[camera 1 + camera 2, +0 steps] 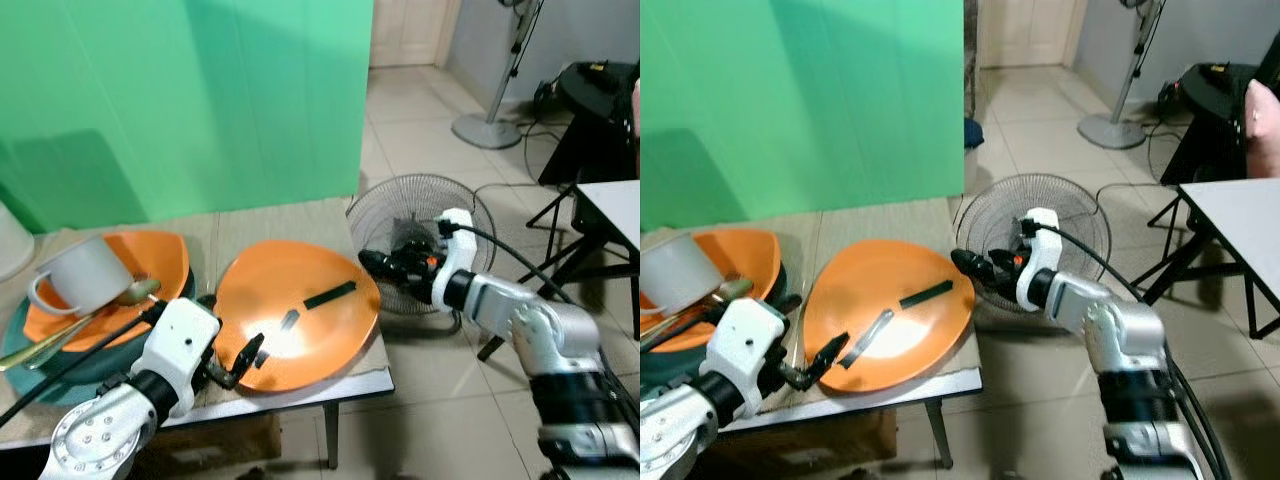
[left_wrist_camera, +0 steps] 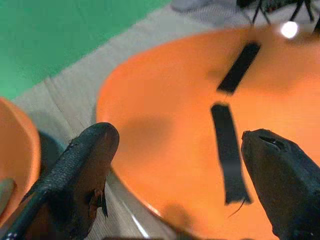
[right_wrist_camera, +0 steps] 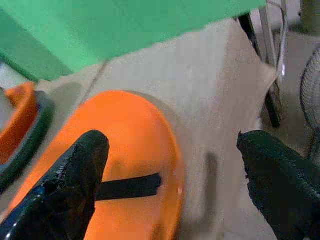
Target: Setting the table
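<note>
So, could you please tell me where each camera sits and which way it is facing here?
Left eye, right eye: head stereo pair, looking down at the table, both arms showing.
Left wrist: along the open left gripper at the orange plate.
Right wrist: along the open right gripper toward the plate's far edge.
All views share the orange plate.

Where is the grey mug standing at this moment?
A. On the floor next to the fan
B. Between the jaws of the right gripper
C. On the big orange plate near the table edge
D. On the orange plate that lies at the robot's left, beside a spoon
D: the grey mug stands on the left orange plate, with the spoon next to it.
</note>
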You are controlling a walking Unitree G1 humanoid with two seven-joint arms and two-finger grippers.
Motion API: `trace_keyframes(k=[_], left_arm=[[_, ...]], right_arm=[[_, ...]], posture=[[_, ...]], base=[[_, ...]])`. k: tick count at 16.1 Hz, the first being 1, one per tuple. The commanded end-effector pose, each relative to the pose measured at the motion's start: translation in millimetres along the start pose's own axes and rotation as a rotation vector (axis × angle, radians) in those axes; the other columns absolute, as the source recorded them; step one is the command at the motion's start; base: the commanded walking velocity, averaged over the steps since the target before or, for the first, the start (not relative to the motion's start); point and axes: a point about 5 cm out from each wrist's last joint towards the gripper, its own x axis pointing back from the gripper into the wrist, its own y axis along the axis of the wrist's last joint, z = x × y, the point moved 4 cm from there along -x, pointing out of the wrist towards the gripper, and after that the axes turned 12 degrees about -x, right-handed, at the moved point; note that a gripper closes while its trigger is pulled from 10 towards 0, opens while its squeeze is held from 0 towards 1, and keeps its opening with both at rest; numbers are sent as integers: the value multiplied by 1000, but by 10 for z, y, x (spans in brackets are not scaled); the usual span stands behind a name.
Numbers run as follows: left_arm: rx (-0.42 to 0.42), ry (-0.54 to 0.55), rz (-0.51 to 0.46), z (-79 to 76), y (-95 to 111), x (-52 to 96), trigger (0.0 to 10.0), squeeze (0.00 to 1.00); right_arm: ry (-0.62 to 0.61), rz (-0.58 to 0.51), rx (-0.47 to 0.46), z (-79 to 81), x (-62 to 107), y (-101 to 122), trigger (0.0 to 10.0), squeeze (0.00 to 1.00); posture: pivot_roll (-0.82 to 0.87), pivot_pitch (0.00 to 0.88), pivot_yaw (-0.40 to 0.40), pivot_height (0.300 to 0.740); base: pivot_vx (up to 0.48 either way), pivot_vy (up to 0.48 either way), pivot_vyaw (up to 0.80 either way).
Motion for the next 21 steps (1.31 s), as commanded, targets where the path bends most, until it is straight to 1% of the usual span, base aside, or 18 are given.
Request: trace_keyframes(k=[1,2,3,6,8,10,11,13,14,15,17,18,21], left_arm=[[-22,-28,30,-45,-96,-33,10000,0],[-34,-40,43,-72,-150,-62,10000,0],[-29,-41,43,-85,-170,-86,10000,0],[-19,-29,25,-96,-237,-225,10000,0],[-28,-40,26,-124,-286,-263,10000,0],[-30,-54,34,-164,-338,-278,10000,0],[-32,-65,38,-191,-364,-284,10000,0],[-29,-71,38,-234,-388,-290,10000,0],[-29,-85,39,-284,-421,-297,10000,0],[-28,-87,40,-296,-431,-298,10000,0],[-20,-99,40,-364,-478,-299,10000,0],[-20,-101,39,-372,-481,-299,10000,0],[-16,-119,23,-414,-478,-306,10000,0]], right_arm=[[2,17,9,21,-67,-25,10000,0],[2,35,11,25,-100,-59,10000,0],[8,54,17,37,-113,-91,10000,0],[31,94,20,43,-155,-155,10000,0],[53,114,19,60,-161,-179,10000,0],[61,125,8,56,-149,-192,10000,0],[45,116,14,21,-146,-178,10000,0],[35,99,-10,-15,-141,-135,10000,0],[44,110,-22,-19,-144,-142,10000,0],[47,115,-24,-18,-145,-147,10000,0],[84,136,-53,28,-151,-174,10000,0],[92,138,-57,38,-153,-176,10000,0],[171,143,-88,165,-168,-149,10000,0]], posture=[[-71,0,20,740],[-74,0,17,740],[-74,0,14,740],[-82,0,4,740],[-85,0,4,740],[-88,0,5,740],[-88,0,5,740],[-92,0,-1,740],[-92,0,-2,740],[-93,0,-3,740],[-92,0,-6,740],[-92,0,-6,740],[-94,0,-6,740]], base=[[0,0,0],[0,0,0],[0,0,0],[0,0,0],[0,0,0],[0,0,0],[0,0,0],[0,0,0],[0,0,0],[0,0,0],[0,0,0],[0,0,0],[0,0,0]])
